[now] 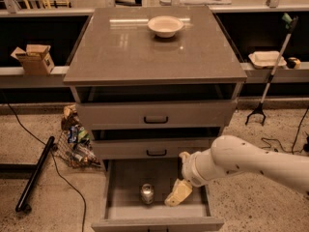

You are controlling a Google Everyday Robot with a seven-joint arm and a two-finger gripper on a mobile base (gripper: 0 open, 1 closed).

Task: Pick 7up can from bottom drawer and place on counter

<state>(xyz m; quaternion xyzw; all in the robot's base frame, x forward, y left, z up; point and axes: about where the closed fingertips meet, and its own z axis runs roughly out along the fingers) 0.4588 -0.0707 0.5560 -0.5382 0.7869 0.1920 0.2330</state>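
Just right of the 7up can point(147, 193), low inside the bottom drawer point(120, 187): hung the gripper point(178, 193) there, near the can but seemingly not touching, slanted in from the right, probably to line up a side grasp. Held open, not clenched. Stood upright on the drawer's bare floor, not yet lifted. Gaped open below two drawer fronts point(155, 114), giving access from above. Well above the can, bore only a cream bowl point(165, 26) at the far edge of the counter point(130, 52), with room in front for the drop-off.
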